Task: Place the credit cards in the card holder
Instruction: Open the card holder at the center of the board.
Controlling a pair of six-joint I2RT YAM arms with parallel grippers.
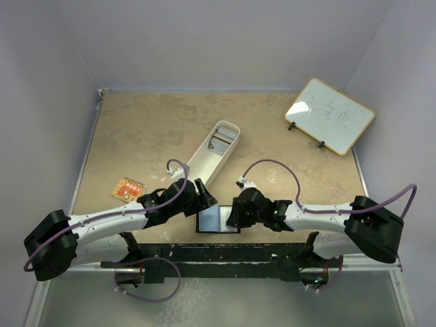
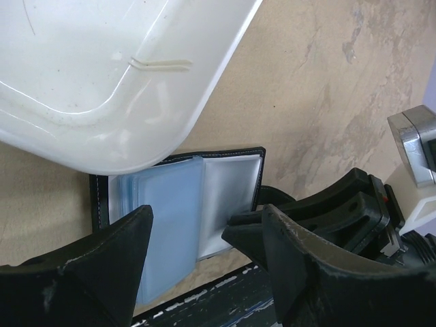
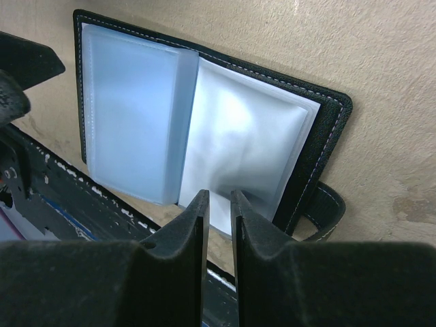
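holding open black folding card holder (image 3: 204, 122) with blue-grey inside: right gripper (image 3: 219, 204) pinches its clear sleeve (image 3: 245, 143) edge, probably exposing pockets; left gripper (image 2: 187, 225) spread, empty, above.

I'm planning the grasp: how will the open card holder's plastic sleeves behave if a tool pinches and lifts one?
The clear sleeves probably flop: they already bow and fan unevenly. Their glossy film looks slippery, so a pinch may slide. The card holder looks thin and light, so it may drag along the table.
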